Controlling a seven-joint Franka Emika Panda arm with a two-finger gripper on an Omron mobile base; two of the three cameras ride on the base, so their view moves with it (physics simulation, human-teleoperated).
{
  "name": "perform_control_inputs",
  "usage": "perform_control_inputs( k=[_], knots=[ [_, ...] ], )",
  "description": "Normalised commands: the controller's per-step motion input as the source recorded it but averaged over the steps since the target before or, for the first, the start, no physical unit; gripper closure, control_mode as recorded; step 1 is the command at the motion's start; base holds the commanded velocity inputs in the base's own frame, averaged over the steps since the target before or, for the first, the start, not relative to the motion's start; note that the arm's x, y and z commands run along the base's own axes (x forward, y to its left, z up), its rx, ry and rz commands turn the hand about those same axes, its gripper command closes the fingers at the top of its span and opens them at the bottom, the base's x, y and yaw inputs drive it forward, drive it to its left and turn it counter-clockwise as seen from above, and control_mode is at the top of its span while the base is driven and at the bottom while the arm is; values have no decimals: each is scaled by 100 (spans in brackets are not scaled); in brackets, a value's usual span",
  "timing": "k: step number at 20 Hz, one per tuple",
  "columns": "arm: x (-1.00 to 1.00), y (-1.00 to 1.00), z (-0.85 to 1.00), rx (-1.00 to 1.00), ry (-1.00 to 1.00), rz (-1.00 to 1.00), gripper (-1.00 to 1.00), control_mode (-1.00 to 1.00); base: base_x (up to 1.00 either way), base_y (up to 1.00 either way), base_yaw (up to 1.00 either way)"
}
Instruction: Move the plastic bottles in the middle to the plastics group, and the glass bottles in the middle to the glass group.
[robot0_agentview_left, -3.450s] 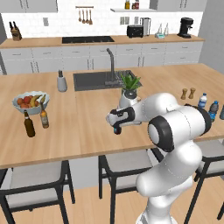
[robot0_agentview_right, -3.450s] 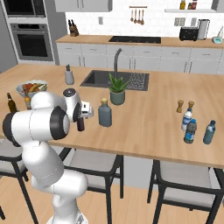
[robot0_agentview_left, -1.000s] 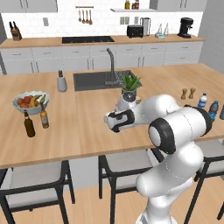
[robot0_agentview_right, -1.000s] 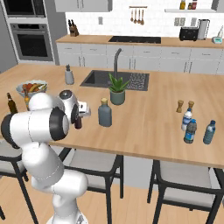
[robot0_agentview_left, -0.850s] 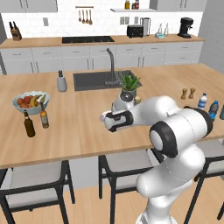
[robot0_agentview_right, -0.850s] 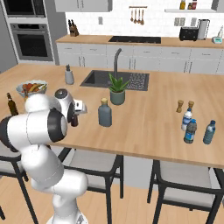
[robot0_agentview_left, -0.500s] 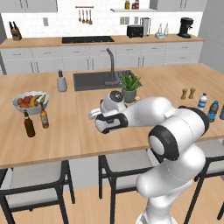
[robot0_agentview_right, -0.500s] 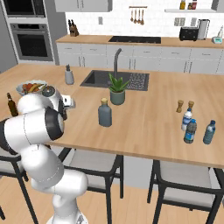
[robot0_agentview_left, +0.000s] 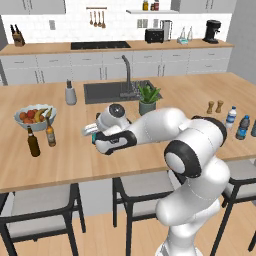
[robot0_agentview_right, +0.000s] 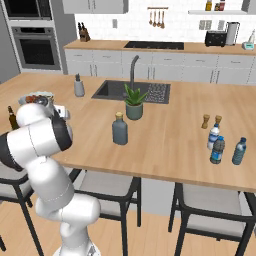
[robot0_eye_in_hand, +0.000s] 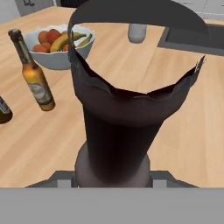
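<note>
**Beer bottle carried toward the glass pair at frame left**

The end effector (robot0_agentview_left: 94, 135) sits left of centre in the left base view, above the wooden desk (robot0_agentview_left: 70, 160). It is clamped on the slim dark-brown beer bottle (robot0_eye_in_hand: 116, 131), whose smooth dark body fills the middle of the hand view, right against the camera.

The glass group stands further left: a dark brown-olive bottle (robot0_agentview_left: 33, 142) with a slim neck, and a smaller amber bottle (robot0_agentview_left: 50, 135) with a pale label, both just in front of the white fruit bowl (robot0_agentview_left: 35, 117).

The wide grey-blue flask (robot0_agentview_right: 119, 129) with a cork stopper stands upright mid-desk, near the potted plant (robot0_agentview_right: 134, 104). Three plastic bottles (robot0_agentview_right: 217, 149) cluster at the right, beside the wooden shakers (robot0_agentview_right: 211, 121).
</note>
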Motion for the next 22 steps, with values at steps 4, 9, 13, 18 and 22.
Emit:
perform_control_inputs(
  k=[4,9,13,18,22],
  knots=[
    [-4,78,0,1,0,7,100,-100,0,0,0],
    [-6,21,0,0,-3,10,100,-100,0,0,0],
    [0,9,0,0,-6,5,100,-100,0,0,0],
    [2,5,0,0,-3,5,100,-100,0,0,0],
    [0,18,0,0,-1,6,100,-100,0,0,0]
  ],
)
